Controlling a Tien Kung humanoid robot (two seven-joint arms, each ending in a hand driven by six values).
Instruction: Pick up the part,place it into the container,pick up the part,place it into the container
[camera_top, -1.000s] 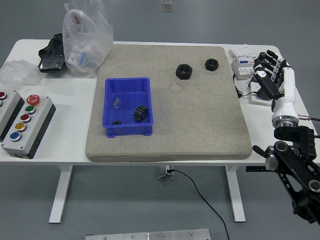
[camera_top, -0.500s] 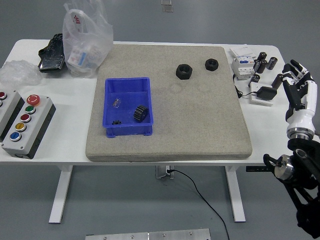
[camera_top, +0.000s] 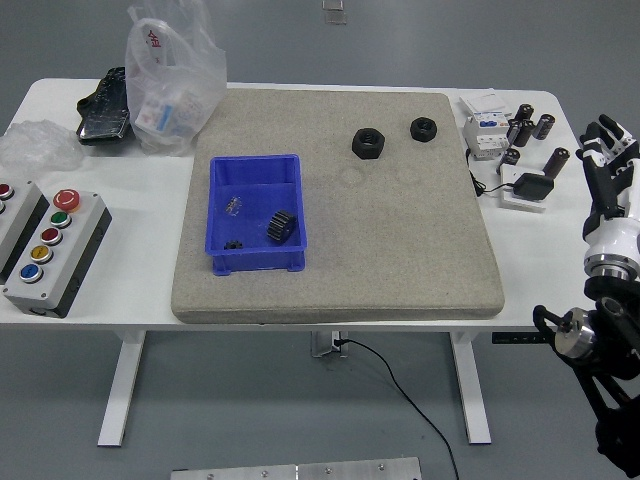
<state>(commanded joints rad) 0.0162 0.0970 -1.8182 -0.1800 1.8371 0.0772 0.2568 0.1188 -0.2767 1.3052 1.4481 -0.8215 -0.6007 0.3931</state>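
A blue container (camera_top: 256, 212) sits on the grey mat (camera_top: 340, 200), left of its middle. Inside it lie a black gear (camera_top: 281, 227) and a small black part (camera_top: 233, 244). Two black hex nuts rest near the mat's far edge: a larger nut (camera_top: 368, 143) and a smaller nut (camera_top: 423, 128). My right hand (camera_top: 608, 160) hovers off the table's right edge with fingers spread and nothing in it, well away from the nuts. The left arm does not show.
A button box (camera_top: 45, 245) stands at the left. A plastic bag (camera_top: 170, 80) and a black object (camera_top: 103, 105) lie at the back left. Small electrical parts and dark cylinders (camera_top: 525, 135) cluster at the back right, close to my right hand.
My right hand has pulled away to the right, from over the electrical parts to beyond the table's edge. The nuts and the container have not moved.
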